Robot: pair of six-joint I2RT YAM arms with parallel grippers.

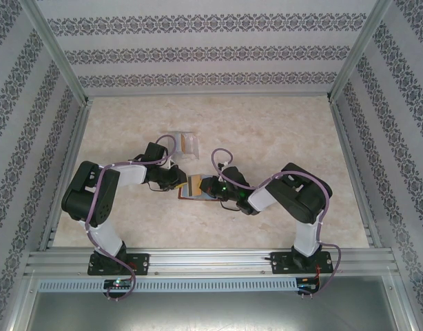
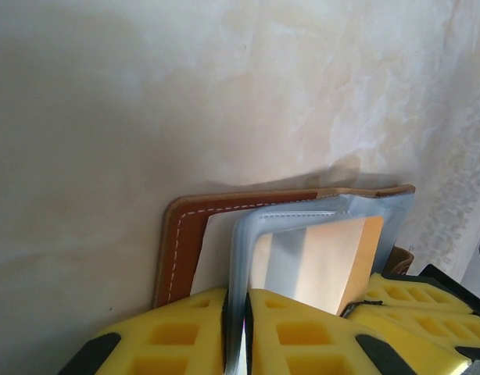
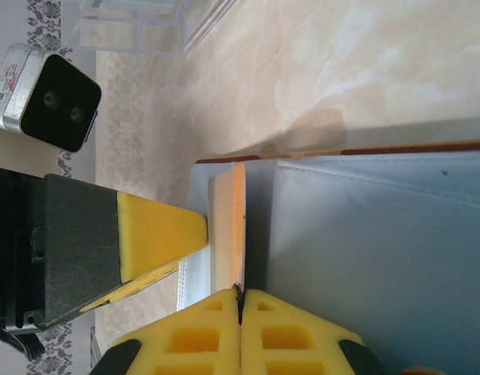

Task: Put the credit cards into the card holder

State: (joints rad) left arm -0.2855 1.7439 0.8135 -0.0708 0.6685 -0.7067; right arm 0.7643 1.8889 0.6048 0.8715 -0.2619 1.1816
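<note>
Step in hand, as far as can be judged: the orange card (image 2: 334, 258) is being fed into a pocket of the holder (image 2: 181, 242). The holder is found opened up between the two arms, mid-table (image 1: 280, 131).

The holder's greyish-blue pocket flap (image 2: 241, 250) is pinched by the left gripper (image 2: 238, 303), jaws closed on it, so the slot is kept apart. The card's edge is clamped by the right gripper (image 3: 240, 301), jaws closed on it too, right at the holder's open edge. Part of the card is seen tucked behind the pocket, and the rest is sticking out.

To get it done well, imo, the card should be kept in line with the slot and pushed flat, not tilted, or a corner could get caught on the stitching. The flap shouldn't be let go until the card is seated.

A clear box (image 1: 184, 143) is seen just beyond the holder. Something tan is lying in it, too small to be named.
</note>
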